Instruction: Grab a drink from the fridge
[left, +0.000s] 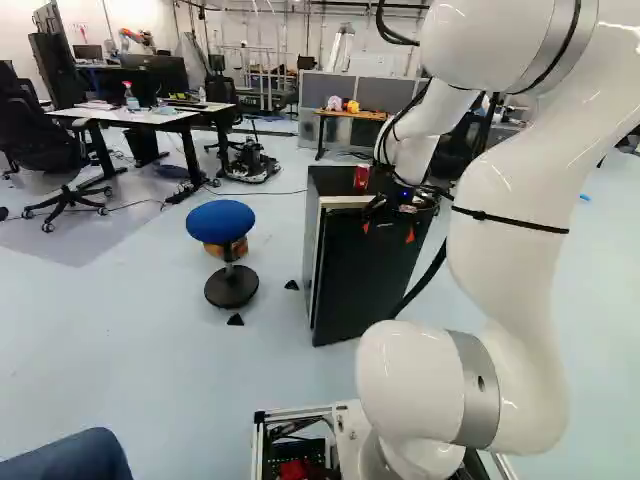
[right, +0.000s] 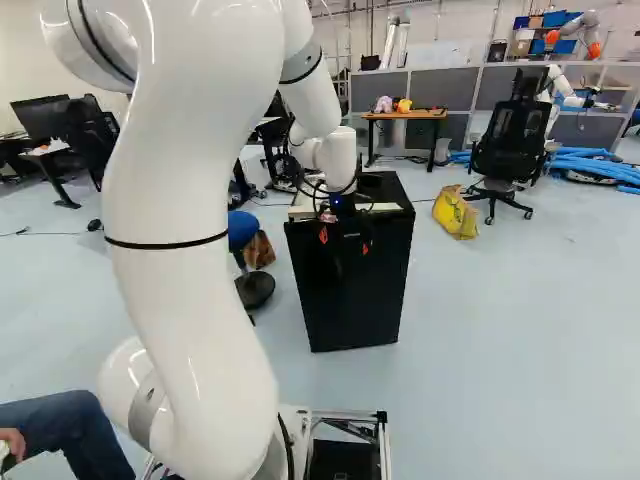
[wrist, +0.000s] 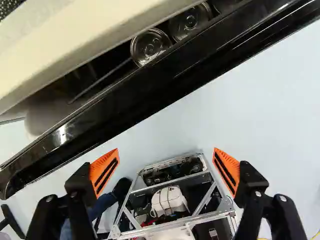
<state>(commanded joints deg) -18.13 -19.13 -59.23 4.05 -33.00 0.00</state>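
My gripper (left: 388, 232) (right: 344, 241) hangs at the upper front of the black fridge (left: 365, 285) (right: 350, 295). In the wrist view the gripper (wrist: 165, 167) is open, with orange pads wide apart and nothing between them; both fingers are outside the door. The door's black edge (wrist: 150, 95) stands a narrow gap away from the cream fridge body (wrist: 65, 45). Inside that gap, ahead of the gripper, show the round tops of a can (wrist: 150, 47) and a second can (wrist: 190, 22). A red can (left: 361, 176) stands on top of the fridge. Most of the interior is hidden.
A blue stool (left: 220, 222) stands left of the fridge in the left base view. A yellow bag (right: 455, 212) and an office chair (right: 508, 150) are beyond it to the right. A person's leg (left: 70, 460) is close beside the base. Another robot (right: 560, 95) stands far back.
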